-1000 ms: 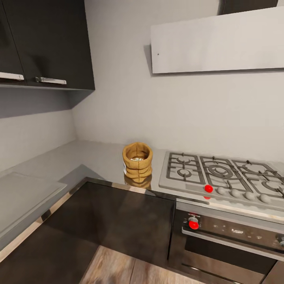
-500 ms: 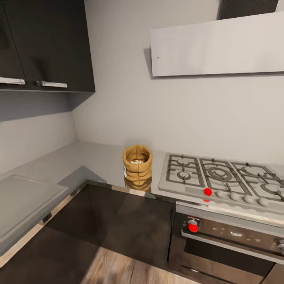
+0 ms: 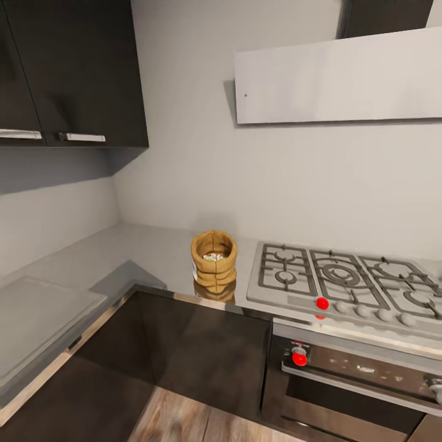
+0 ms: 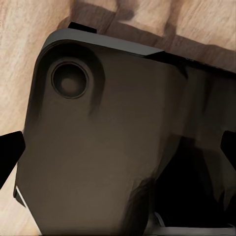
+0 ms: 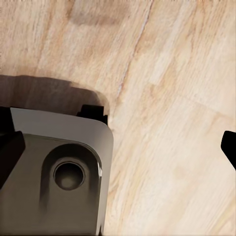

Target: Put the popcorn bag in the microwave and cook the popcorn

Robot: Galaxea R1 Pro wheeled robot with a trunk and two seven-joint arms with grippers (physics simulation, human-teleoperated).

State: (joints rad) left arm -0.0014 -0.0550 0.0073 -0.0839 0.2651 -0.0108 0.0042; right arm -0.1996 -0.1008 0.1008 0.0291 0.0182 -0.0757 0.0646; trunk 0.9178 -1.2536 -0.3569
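Standing upright on the counter (image 3: 147, 252), the popcorn bag (image 3: 213, 260) sits near the front edge, mouth open, pale popcorn (image 3: 213, 256) inside.
Just beside it lies the gas hob (image 3: 344, 282), with the black oven (image 3: 356, 374) beneath. Both wrist views look down at wooden floor (image 5: 167, 98) and the robot's dark base (image 4: 98, 147); each pincer's fingertips sit at the picture's opposite edges, spread wide and released, grasping nothing.

One popcorn bag (image 3: 213, 259) stood on one bench (image 3: 123, 258), beside one gas hob (image 3: 347, 282) with one red knob (image 3: 321, 302).
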